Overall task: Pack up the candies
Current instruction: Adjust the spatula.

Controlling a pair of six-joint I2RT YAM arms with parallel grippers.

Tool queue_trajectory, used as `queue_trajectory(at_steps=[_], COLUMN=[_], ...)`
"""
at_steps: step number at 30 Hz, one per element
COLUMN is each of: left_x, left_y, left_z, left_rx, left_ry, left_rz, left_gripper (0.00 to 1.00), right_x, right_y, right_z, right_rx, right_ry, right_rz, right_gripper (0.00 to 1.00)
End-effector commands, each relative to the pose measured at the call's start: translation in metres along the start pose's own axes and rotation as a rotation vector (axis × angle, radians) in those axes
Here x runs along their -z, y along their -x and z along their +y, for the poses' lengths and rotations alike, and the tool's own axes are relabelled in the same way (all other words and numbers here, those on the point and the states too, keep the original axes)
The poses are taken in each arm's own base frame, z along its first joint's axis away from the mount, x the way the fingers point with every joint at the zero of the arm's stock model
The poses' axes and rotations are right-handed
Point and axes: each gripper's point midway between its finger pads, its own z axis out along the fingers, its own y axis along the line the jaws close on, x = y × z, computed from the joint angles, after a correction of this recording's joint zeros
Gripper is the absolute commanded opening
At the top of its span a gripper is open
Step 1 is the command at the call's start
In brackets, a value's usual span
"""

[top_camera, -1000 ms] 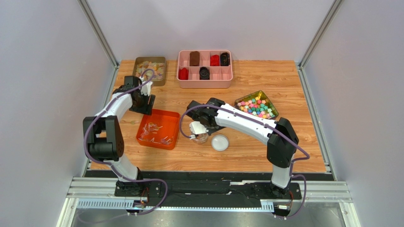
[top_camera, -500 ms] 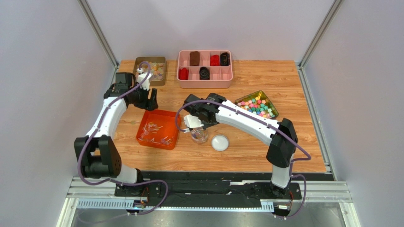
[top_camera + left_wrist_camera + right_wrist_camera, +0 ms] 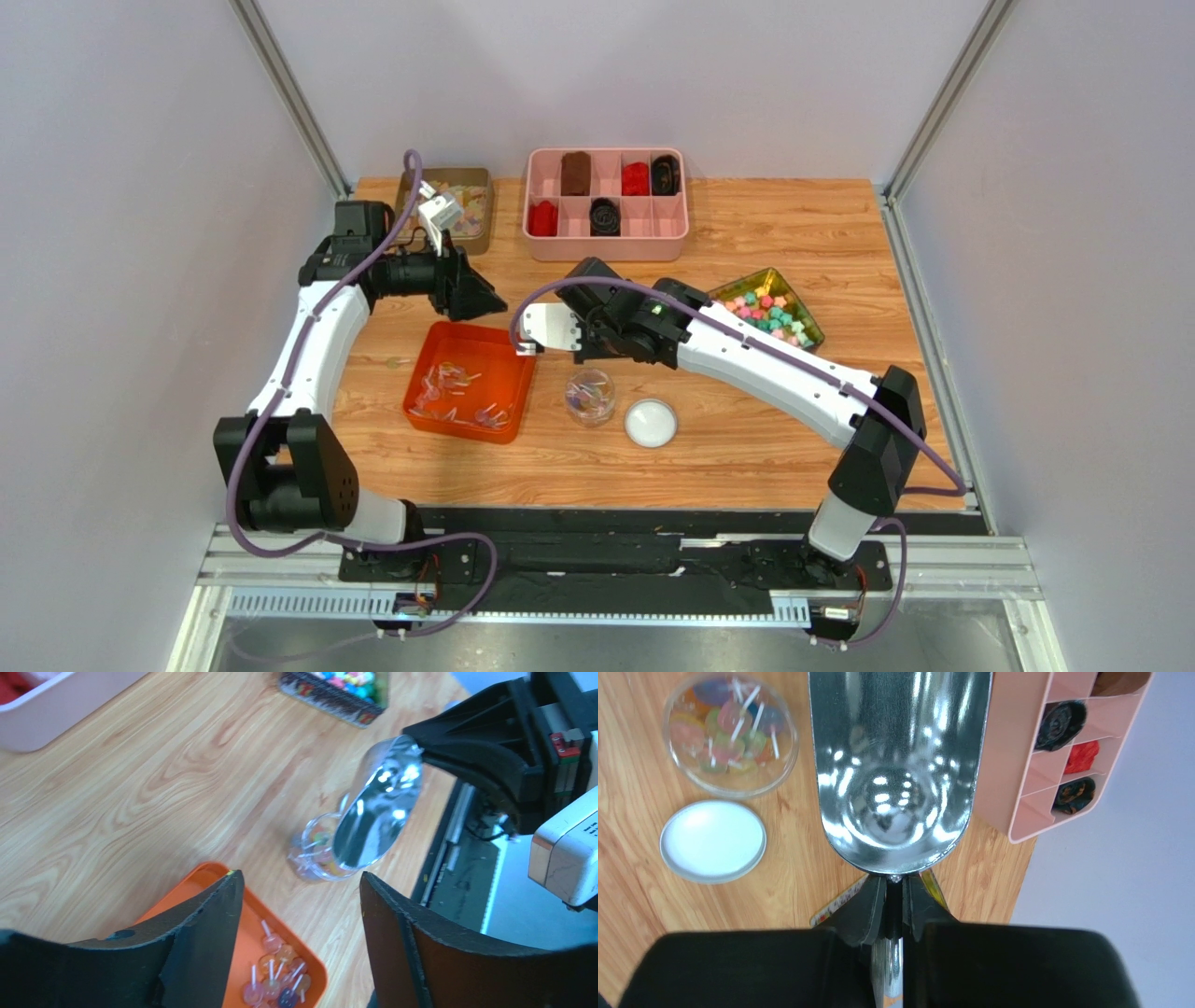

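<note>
The wooden table (image 3: 786, 462) bears an orange tray (image 3: 494, 367), glass jar (image 3: 589, 396), white lid (image 3: 651, 422), pink box (image 3: 605, 249).

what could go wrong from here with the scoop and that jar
The scoop, clamped in the right gripper, sits close to the open left gripper above the far edge of the orange tray; the two might collide. The clear jar stands uncapped, lid beside it; a swing of the scoop could knock it and spill its candies.
</note>
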Motion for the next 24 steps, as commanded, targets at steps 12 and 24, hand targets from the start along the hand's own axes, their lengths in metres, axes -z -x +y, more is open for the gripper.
queue_trajectory(at_steps=[12, 24], left_x=[-0.016, -0.025], left_y=[0.011, 0.007], left_z=[-0.025, -0.036], left_rx=[0.036, 0.049], left_ry=[-0.234, -0.284], left_rz=[-0.034, -0.016], left_gripper=[0.53, 0.00], right_x=[0.008, 0.009], right_y=[0.067, 0.078], right_z=[-0.042, -0.052], right_rx=[-0.193, -0.201], right_ry=[-0.201, -0.277], right_rz=[-0.235, -0.238], right_gripper=[0.00, 0.00])
